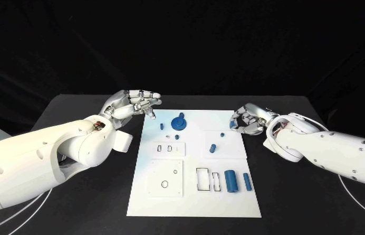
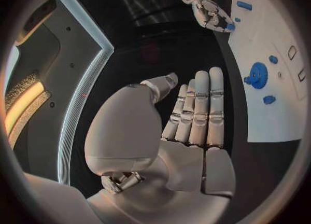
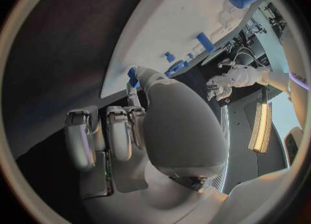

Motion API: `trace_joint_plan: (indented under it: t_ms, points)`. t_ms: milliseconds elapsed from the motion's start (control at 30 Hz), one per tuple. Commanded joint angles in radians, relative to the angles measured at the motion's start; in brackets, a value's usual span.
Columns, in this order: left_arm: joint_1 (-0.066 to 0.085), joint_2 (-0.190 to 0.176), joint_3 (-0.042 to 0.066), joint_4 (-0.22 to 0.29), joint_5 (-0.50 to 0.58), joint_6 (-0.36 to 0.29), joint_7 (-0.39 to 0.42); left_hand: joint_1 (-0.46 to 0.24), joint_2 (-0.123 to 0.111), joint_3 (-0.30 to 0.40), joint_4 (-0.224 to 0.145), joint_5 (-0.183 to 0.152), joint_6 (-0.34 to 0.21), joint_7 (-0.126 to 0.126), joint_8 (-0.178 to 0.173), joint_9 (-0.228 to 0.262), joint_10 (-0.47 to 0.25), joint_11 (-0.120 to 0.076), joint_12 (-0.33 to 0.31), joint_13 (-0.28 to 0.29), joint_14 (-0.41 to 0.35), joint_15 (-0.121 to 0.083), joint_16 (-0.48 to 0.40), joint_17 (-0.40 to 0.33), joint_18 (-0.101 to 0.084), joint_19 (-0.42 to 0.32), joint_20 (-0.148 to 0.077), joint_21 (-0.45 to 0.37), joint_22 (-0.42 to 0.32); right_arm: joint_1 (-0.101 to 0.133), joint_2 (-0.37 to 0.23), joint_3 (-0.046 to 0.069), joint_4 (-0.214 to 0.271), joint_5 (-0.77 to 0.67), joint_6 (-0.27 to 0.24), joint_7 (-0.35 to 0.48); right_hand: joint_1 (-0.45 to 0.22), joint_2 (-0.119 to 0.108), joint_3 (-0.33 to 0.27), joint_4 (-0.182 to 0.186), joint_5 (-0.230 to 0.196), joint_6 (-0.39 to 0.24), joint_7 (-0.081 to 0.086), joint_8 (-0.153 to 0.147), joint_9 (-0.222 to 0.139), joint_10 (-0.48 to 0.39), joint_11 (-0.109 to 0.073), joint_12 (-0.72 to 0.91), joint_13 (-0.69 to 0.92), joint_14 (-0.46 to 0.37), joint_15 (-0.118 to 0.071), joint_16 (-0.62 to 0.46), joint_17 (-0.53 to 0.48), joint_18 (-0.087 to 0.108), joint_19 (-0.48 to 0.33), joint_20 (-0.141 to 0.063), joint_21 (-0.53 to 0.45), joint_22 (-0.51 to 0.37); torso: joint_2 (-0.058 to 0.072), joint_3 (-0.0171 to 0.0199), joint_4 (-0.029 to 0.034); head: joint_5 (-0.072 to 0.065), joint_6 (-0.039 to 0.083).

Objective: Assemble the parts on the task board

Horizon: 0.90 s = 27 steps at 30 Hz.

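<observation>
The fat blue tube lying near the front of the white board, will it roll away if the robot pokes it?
Probably yes. The fat blue cylinder lies on its round side on the flat task board, so a sideways poke would likely roll it. It looks like hard plastic, so probably stiff and light. Its smooth surface might slip in the fingers.

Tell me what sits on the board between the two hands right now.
In the head view, between the left hand and right hand lies the task board's far end, carrying a round blue gear-like part and small blue parts.
</observation>
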<state>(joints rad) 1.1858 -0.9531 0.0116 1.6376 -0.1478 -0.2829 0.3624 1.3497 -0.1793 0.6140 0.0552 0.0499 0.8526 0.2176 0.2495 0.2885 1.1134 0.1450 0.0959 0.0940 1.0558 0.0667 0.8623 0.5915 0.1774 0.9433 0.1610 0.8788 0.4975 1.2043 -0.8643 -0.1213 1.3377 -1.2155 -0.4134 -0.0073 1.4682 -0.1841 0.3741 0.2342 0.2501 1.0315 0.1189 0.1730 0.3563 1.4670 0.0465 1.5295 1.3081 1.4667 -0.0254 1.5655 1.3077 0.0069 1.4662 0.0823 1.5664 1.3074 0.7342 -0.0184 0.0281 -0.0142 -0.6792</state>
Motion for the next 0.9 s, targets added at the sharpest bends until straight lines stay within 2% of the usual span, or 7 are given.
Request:
trace_joint_plan:
  t_ms: [33, 300, 467, 567, 700, 833, 900]
  points:
    - [0.001, 0.0, 0.001, 0.002, 0.004, 0.015, 0.008, -0.011, 0.001, 0.002, -0.001, 0.0, -0.007, 0.007, 0.001, 0.001, -0.001, 0.003, -0.007, 0.001, -0.006, 0.001, -0.001, -0.001, 0.006, -0.007, -0.002, 0.006, 0.001, 0.004, -0.005, 0.001, 0.023, 0.01, -0.042, -0.025, -0.001, 0.012, 0.009, 0.001, 0.006, 0.01, 0.0, 0.007, 0.003, 0.075, -0.006, 0.003, 0.231, 0.104, -0.008, 0.005, 0.263, -0.007, 0.105, -0.006, 0.004, 0.263, -0.001, -0.0006, -0.0009, -0.002, 0.001]
    - [0.001, -0.001, 0.001, 0.002, 0.004, 0.016, 0.007, -0.011, 0.001, 0.002, -0.001, 0.0, -0.007, 0.007, 0.001, 0.001, -0.001, 0.003, -0.007, 0.001, -0.006, 0.001, -0.001, -0.001, 0.006, -0.007, -0.002, 0.006, 0.001, 0.037, -0.011, 0.002, 0.11, 0.013, -0.038, -0.053, -0.011, 0.011, 0.009, 0.003, 0.005, 0.01, 0.001, 0.009, 0.004, 0.074, -0.006, 0.002, 0.231, 0.104, -0.007, 0.005, 0.263, -0.007, 0.105, -0.007, 0.004, 0.263, -0.003, -0.0015, -0.0012, -0.002, 0.003]
    - [0.001, 0.0, 0.001, 0.001, 0.004, 0.016, 0.007, -0.012, 0.002, 0.005, -0.004, 0.0, -0.007, 0.007, 0.001, 0.002, -0.001, 0.003, -0.007, 0.001, -0.006, 0.001, -0.001, -0.002, 0.006, -0.009, -0.002, 0.009, 0.003, 0.048, 0.011, 0.002, 0.166, 0.007, -0.043, -0.091, -0.015, 0.013, 0.012, 0.004, 0.004, 0.011, 0.001, 0.01, 0.004, 0.073, -0.007, 0.0, 0.229, 0.104, -0.006, 0.005, 0.263, -0.007, 0.105, -0.006, 0.004, 0.263, -0.004, -0.0005, -0.0015, 0.001, 0.0]
    - [0.001, 0.001, 0.001, 0.0, 0.004, 0.016, 0.007, -0.012, 0.002, 0.005, -0.004, 0.0, -0.007, 0.007, 0.001, 0.002, -0.001, 0.003, -0.007, 0.001, -0.006, 0.001, -0.001, -0.002, 0.006, -0.009, -0.002, 0.009, 0.003, 0.051, 0.036, 0.002, 0.199, -0.023, -0.069, -0.152, -0.015, 0.019, 0.019, 0.001, 0.01, 0.01, 0.0, 0.012, 0.005, 0.072, -0.007, -0.002, 0.228, 0.104, -0.006, 0.005, 0.263, -0.007, 0.105, -0.006, 0.004, 0.263, -0.003, 0.0004, -0.0011, 0.003, 0.002]
    - [0.001, 0.004, 0.001, -0.002, 0.004, 0.017, 0.006, -0.012, 0.002, 0.005, -0.004, 0.0, -0.007, 0.007, 0.001, 0.002, -0.001, 0.003, -0.007, 0.001, -0.006, 0.001, -0.001, -0.002, 0.006, -0.009, -0.002, 0.009, 0.003, 0.053, 0.083, 0.001, 0.236, -0.062, -0.096, -0.241, -0.015, 0.021, 0.022, -0.001, 0.013, 0.01, 0.001, 0.013, 0.006, 0.069, -0.007, -0.005, 0.225, 0.104, -0.005, 0.005, 0.263, -0.007, 0.105, -0.006, 0.004, 0.263, -0.003, -0.0008, 0.002, 0.006, -0.002]
    - [0.001, 0.008, 0.001, -0.005, 0.004, 0.017, 0.006, -0.012, 0.002, 0.005, -0.004, 0.0, -0.007, 0.007, 0.001, 0.002, -0.001, 0.003, -0.007, 0.001, -0.006, 0.001, -0.001, -0.002, 0.006, -0.009, -0.002, 0.009, 0.003, 0.053, 0.129, -0.004, 0.271, -0.097, -0.105, -0.312, -0.014, 0.022, 0.025, -0.004, 0.015, 0.009, 0.001, 0.015, 0.006, 0.068, -0.007, -0.007, 0.224, 0.104, -0.004, 0.005, 0.262, -0.007, 0.105, -0.005, 0.004, 0.263, -0.001, -0.0006, 0.0048, 0.01, -0.005]
    - [0.001, 0.008, 0.001, -0.007, 0.004, 0.017, 0.006, -0.012, 0.002, 0.005, -0.004, 0.0, -0.007, 0.007, 0.001, 0.002, -0.001, 0.003, -0.007, 0.001, -0.006, 0.001, -0.001, -0.002, 0.006, -0.009, -0.002, 0.009, 0.003, 0.051, 0.151, -0.007, 0.285, -0.113, -0.105, -0.34, -0.014, 0.022, 0.025, -0.004, 0.015, 0.009, 0.001, 0.015, 0.006, 0.068, -0.007, -0.007, 0.224, 0.104, -0.004, 0.005, 0.262, -0.007, 0.105, -0.005, 0.004, 0.263, -0.001, 0.0002, 0.0039, 0.011, -0.005]
